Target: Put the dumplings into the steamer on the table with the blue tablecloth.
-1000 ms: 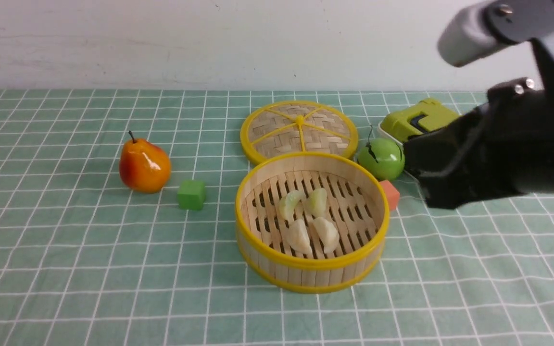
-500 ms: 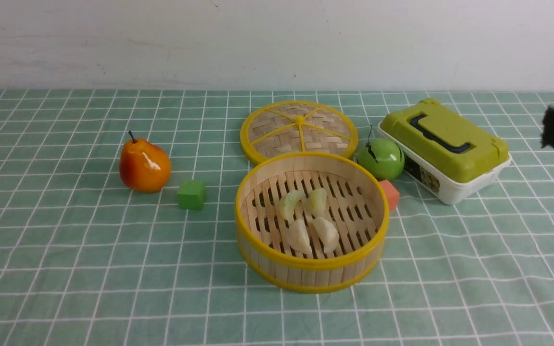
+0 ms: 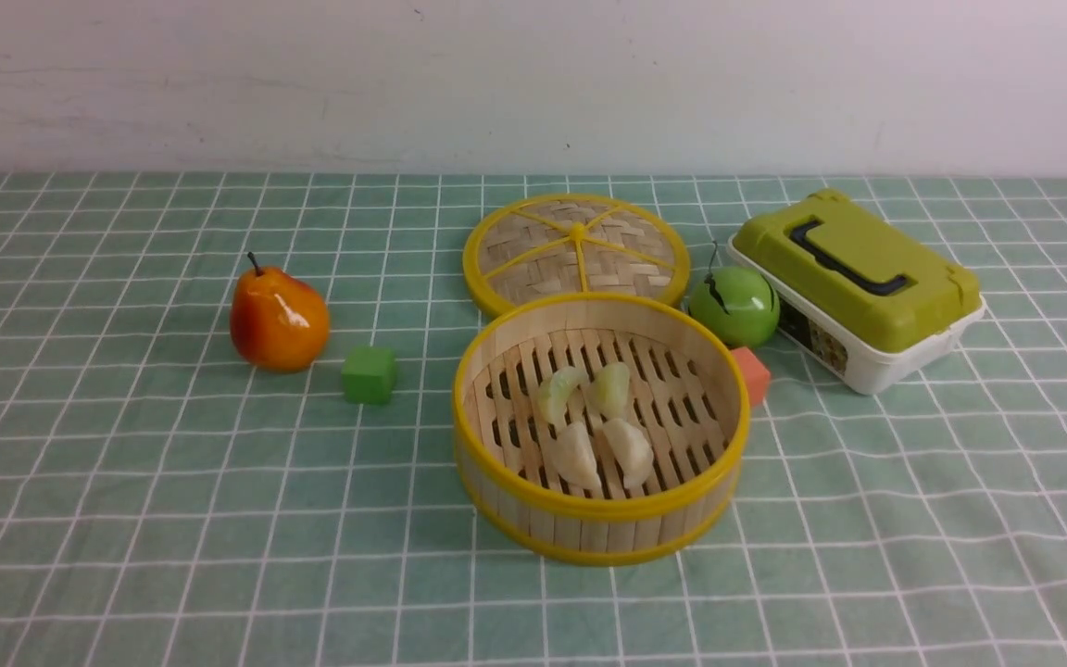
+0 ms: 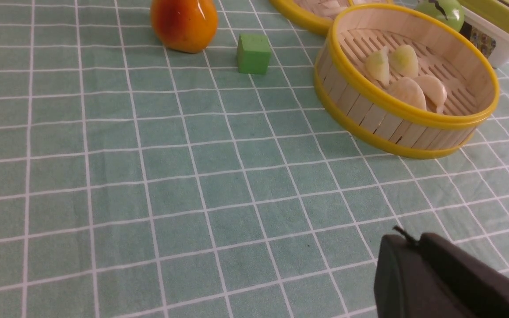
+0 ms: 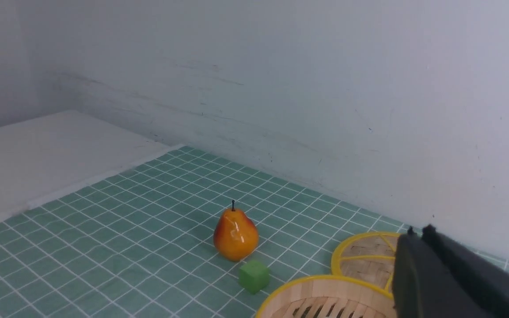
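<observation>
The round bamboo steamer (image 3: 515, 371) with yellow rims stands in the middle of the table with the blue tablecloth (image 3: 126, 519). Several dumplings lie on its slatted floor: two pale green ones (image 3: 559, 391) at the back and two cream-white ones (image 3: 628, 448) in front; the left wrist view shows them too, green (image 4: 378, 65) and white (image 4: 407, 91). No arm appears in the front view. My left gripper (image 4: 407, 238) hangs shut and empty over bare cloth, well short of the steamer (image 4: 369, 110). My right gripper (image 5: 418, 232) is shut and empty, raised beside the steamer (image 5: 320, 293).
A woven lid (image 3: 576, 248) with yellow spokes lies behind the steamer. A green apple (image 3: 734, 306), an orange cube (image 3: 753, 373) and a green-lidded white box (image 3: 853, 287) sit to its right. An orange pear (image 3: 278, 320) and a green cube (image 3: 369, 374) sit to its left.
The right arm, which covered the box at the right a second ago, has drawn back to the right and left the front view. The dumplings and steamer have not moved.
</observation>
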Motion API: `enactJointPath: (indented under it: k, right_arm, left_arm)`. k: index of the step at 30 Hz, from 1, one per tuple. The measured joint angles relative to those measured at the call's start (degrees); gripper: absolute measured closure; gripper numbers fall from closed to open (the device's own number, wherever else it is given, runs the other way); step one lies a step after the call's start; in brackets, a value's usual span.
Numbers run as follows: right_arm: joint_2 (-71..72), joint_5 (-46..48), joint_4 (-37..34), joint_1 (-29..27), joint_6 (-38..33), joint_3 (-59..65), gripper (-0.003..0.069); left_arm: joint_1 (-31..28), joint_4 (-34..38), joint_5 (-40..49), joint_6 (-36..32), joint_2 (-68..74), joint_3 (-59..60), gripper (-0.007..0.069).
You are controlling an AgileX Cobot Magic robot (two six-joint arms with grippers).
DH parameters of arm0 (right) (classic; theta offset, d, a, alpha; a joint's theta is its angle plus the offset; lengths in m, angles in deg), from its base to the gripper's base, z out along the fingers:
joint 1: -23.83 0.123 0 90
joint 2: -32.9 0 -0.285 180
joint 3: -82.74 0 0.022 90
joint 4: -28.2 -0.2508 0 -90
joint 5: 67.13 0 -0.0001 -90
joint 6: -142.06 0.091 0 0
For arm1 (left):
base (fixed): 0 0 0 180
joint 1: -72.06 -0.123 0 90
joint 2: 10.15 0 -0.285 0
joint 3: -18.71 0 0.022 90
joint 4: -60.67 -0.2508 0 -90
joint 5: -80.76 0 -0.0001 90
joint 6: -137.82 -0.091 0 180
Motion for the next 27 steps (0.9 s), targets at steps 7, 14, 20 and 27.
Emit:
enactJointPath:
  k: [7, 14, 20, 27]
  right_arm:
    - [4.2, -0.5, -2.6, -2.6, -2.6, 9.1, 0.0664]
    - [15.5, -3.6, -5.1, -17.9, -2.3, 27.3, 0.0663]
    - [27.7, -3.2, -4.8, -34.2, 2.9, 40.0, 0.0663]
    - [34.2, 4.2, -2.9, -39.4, 5.7, 46.2, 0.0663]
  left_arm:
    - [0.0, 0.0, 0.0, 0.0, 0.0, 0.1, 0.0586]
    - [0.0, 0.0, 0.0, 0.0, 0.0, 0.1, 0.0578]
    - [0.0, 0.0, 0.0, 0.0, 0.0, 0.1, 0.0571]
    - [0.0, 0.0, 0.0, 0.0, 0.0, 0.1, 0.0567]
